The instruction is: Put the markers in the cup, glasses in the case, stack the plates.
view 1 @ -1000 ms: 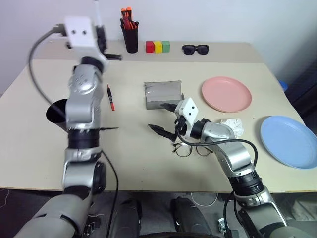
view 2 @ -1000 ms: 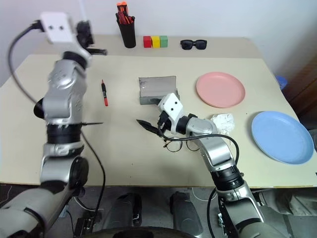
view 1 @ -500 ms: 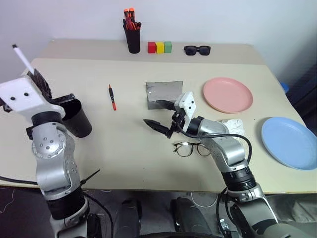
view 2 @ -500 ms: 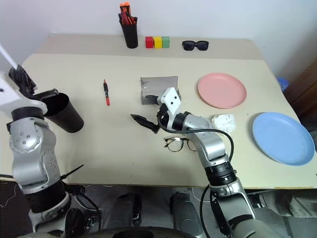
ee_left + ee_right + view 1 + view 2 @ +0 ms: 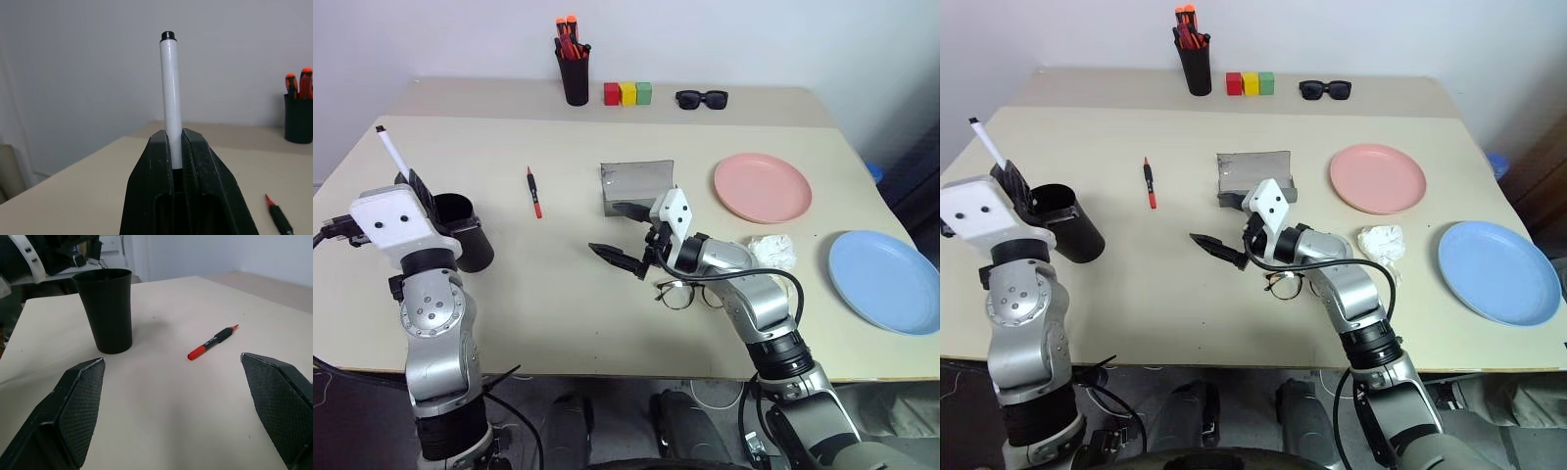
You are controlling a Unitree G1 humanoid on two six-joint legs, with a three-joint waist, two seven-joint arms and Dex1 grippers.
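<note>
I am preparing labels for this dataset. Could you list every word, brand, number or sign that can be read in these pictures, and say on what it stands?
None can be read.
White marker: barrel plain.
Red marker: no print can be made out.
Black cup: plain.
Grey case: no readable mark.
Pink plate and blue plate: plain.
Red, yellow and green blocks: no characters visible.

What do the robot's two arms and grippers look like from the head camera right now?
Both arms are built of rounded silver-grey segments with black joints. Each wrist carries a white, boxy housing with small dark dots. The left gripper and the right gripper each have two black wedge-shaped fingers; the right one's pads are finely textured. Black cables loop alongside both forearms.
</note>
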